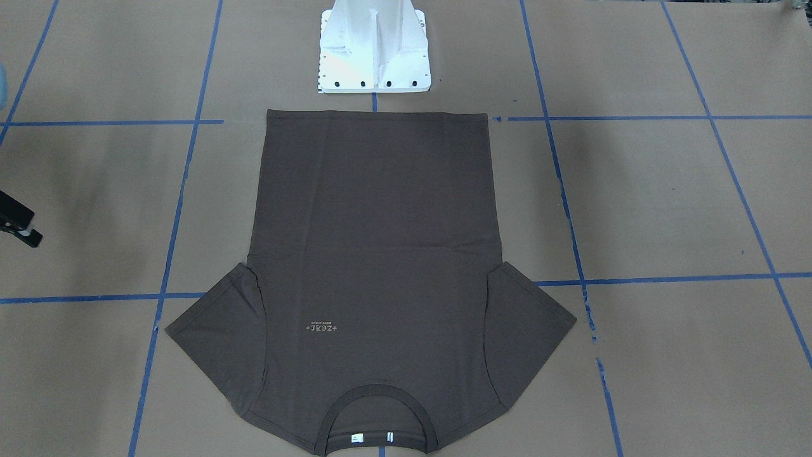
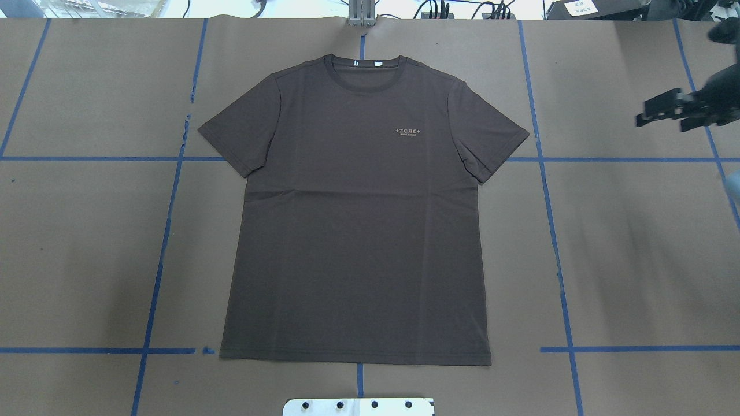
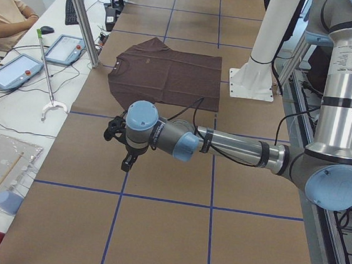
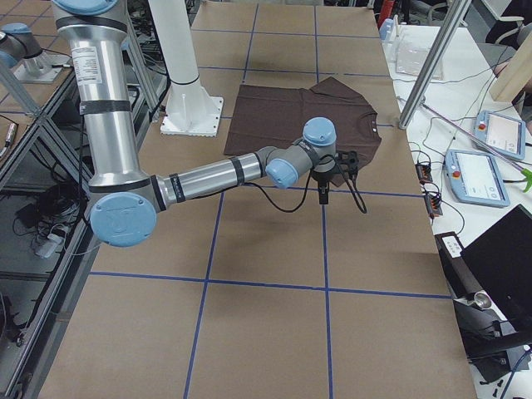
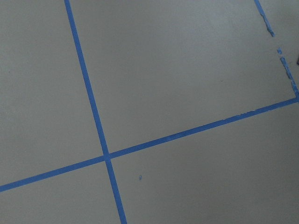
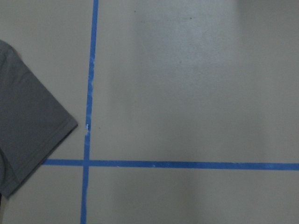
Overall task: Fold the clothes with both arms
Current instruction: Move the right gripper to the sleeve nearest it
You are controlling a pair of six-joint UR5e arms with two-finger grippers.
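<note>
The clothes are one dark brown T-shirt (image 2: 352, 231) lying flat and face up in the middle of the table, collar away from the robot and both sleeves spread (image 1: 374, 254). My right gripper (image 2: 662, 121) hovers over bare table beyond the shirt's sleeve; its fingers stand apart, open and empty (image 1: 25, 225). In the right wrist view the sleeve's corner (image 6: 28, 126) shows at the left edge. My left gripper (image 3: 119, 148) shows only in the exterior left view, over bare table short of the shirt; I cannot tell its state. The left wrist view holds only taped table.
The white pedestal base (image 1: 374, 57) stands just behind the shirt's hem. Blue tape lines (image 2: 555, 231) grid the brown table cover. A side table holds tablets (image 3: 18, 71), a metal post (image 3: 81, 15) rises by it, and a person sits at its far end.
</note>
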